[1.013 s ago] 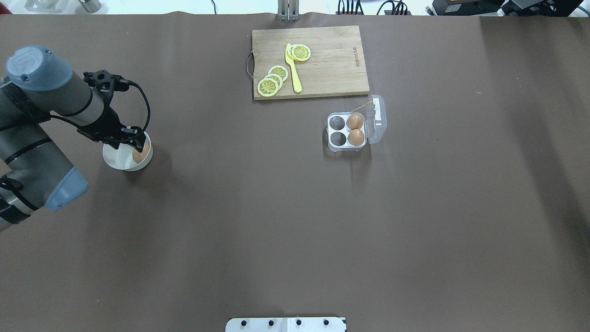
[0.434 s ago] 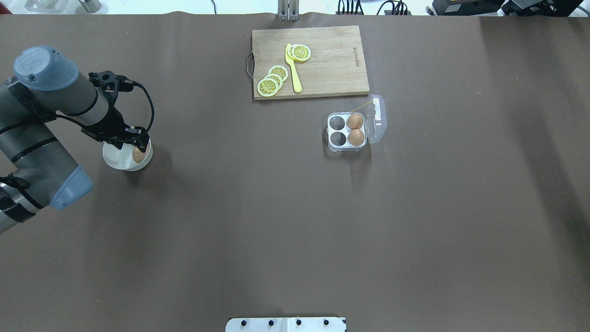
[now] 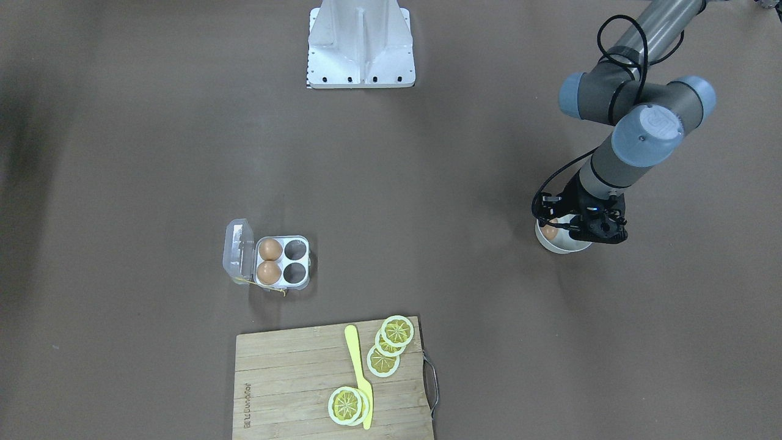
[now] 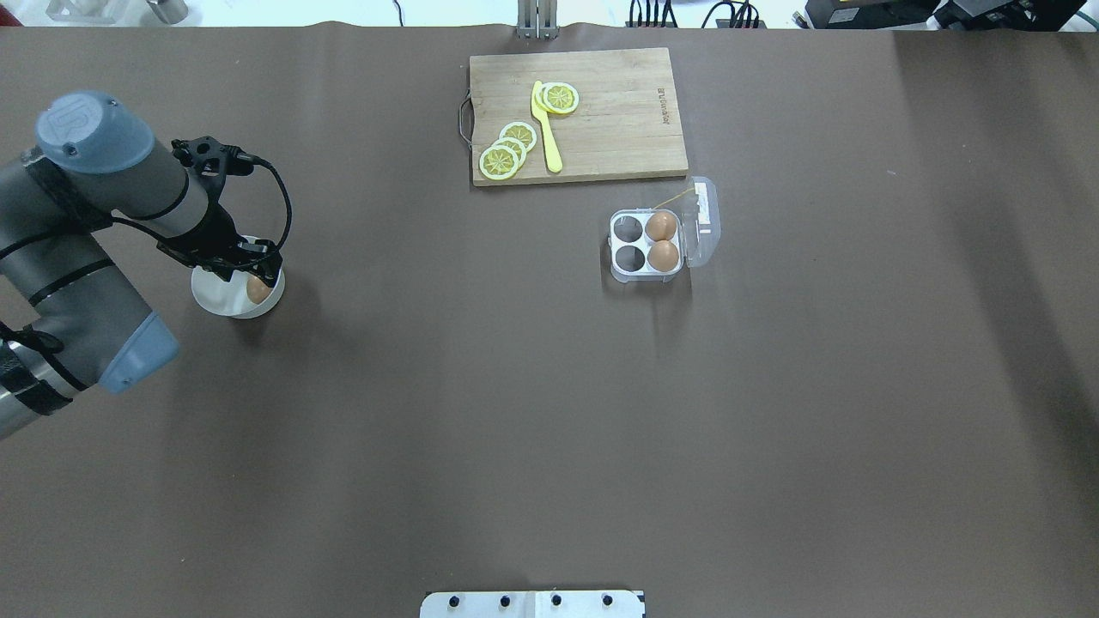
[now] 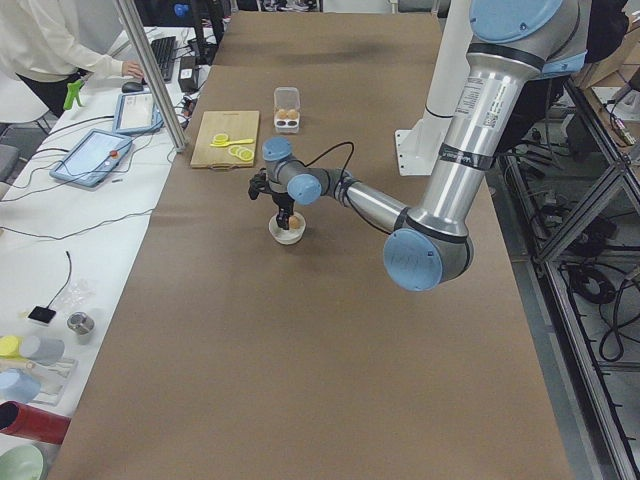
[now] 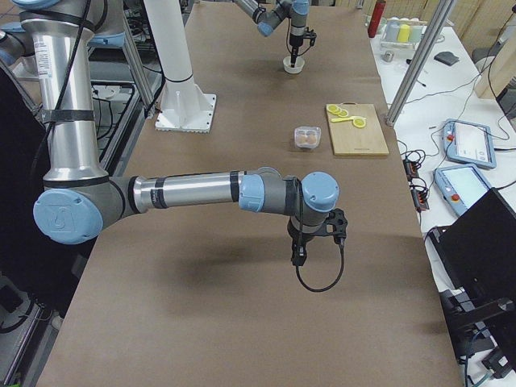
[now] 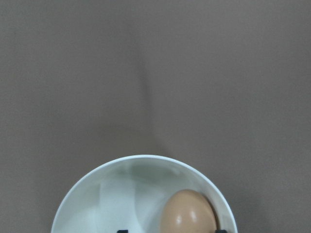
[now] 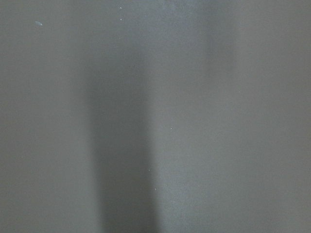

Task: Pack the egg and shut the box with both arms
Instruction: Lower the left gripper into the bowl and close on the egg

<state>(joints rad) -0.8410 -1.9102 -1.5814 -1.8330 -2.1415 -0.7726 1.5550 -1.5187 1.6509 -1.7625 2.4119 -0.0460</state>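
Down in the white bowl (image 7: 116, 194), toward the left edge of the table (image 4: 515, 429), the left pincer (image 4: 253, 276) is seen with its fingers apart, their black tips just showing at the bottom of the wrist view. The egg (image 7: 188, 213) lies between them against the bowl's wall, close by one tip and well clear of the other, and is not clamped. The left arm (image 4: 103, 189) is bent at the elbow, its wrist pointed straight down over the bowl. The right pincer (image 6: 297, 256) is hung point-down above bare table toward the right edge; whether its fingers are apart cannot be told. The right arm (image 6: 193, 192) is stretched out low and level behind it. Farther out, past mid-table, the box (image 4: 629, 243) is set with its lid (image 4: 704, 221) thrown open; two eggs (image 4: 660, 227) are seated in the cells beside the hinge. Beyond it, at the far edge, a wooden cutting board (image 4: 618, 120) carries lemon slices (image 4: 500, 161) and a yellow knife (image 4: 547, 137).
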